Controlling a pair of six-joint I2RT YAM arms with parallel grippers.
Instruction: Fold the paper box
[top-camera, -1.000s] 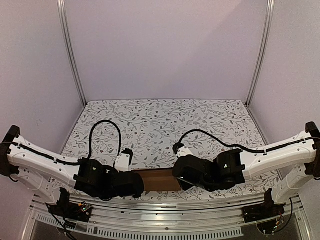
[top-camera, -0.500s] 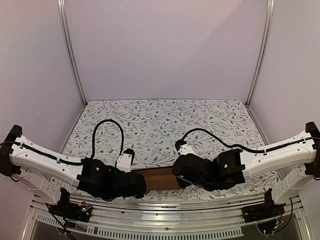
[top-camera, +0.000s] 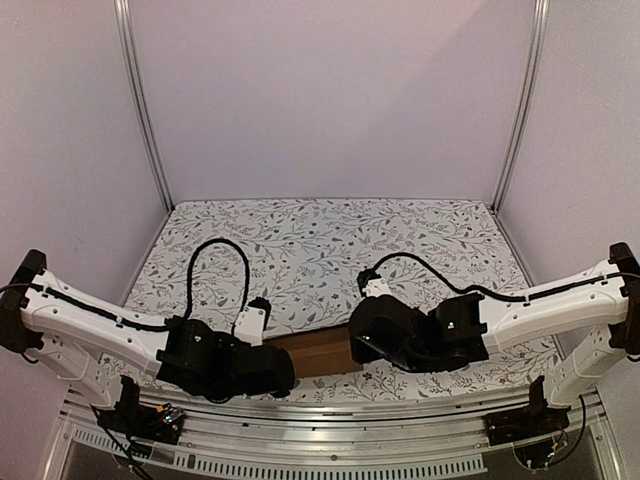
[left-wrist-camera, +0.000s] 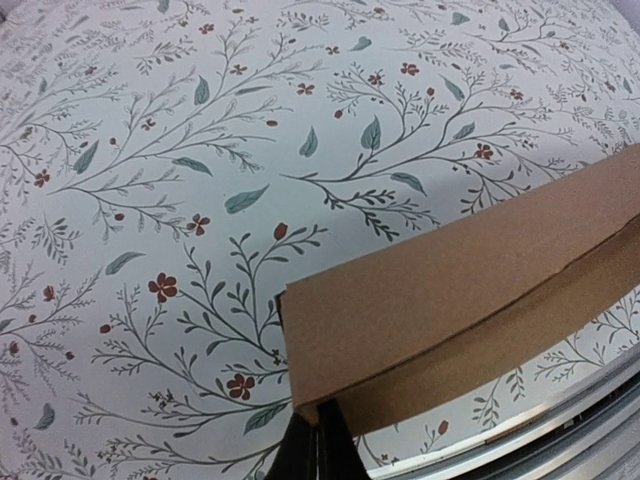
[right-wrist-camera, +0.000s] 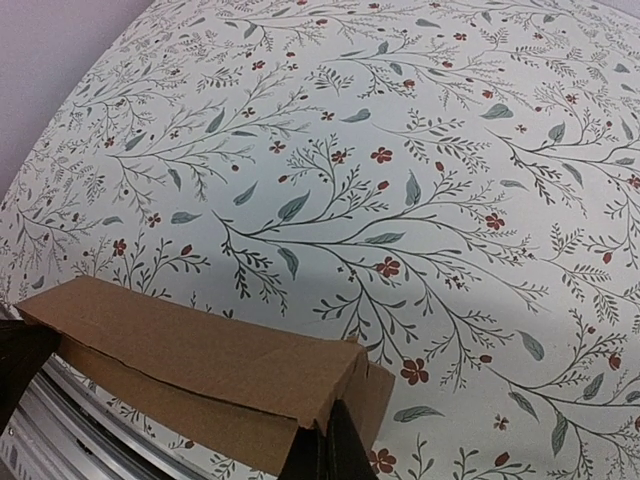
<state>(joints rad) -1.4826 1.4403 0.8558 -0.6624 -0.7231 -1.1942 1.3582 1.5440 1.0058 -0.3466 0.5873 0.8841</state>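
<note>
The paper box (top-camera: 318, 350) is a plain brown carton lying flat near the table's front edge, between my two arms. The left wrist view has the box (left-wrist-camera: 450, 290) running off to the right. My left gripper (left-wrist-camera: 320, 440) is shut, its tips against the box's near left corner. In the right wrist view the box (right-wrist-camera: 190, 360) runs off to the left, with a small end flap folded down at its right end. My right gripper (right-wrist-camera: 335, 445) is shut, its tips pressed at that corner beside the flap. From above, the left gripper (top-camera: 280, 372) and right gripper (top-camera: 358, 348) bracket the box's ends.
A floral cloth (top-camera: 330, 250) covers the table. A metal rail (left-wrist-camera: 570, 415) runs along the front edge just in front of the box, also seen as the rail (right-wrist-camera: 70, 425) in the right wrist view. Side walls and aluminium posts (top-camera: 145, 110) enclose the space.
Both arms crept a little, the left to the right and the right farther from the front edge. The box between them shifted slightly away from the rail. Both grippers stayed shut.
</note>
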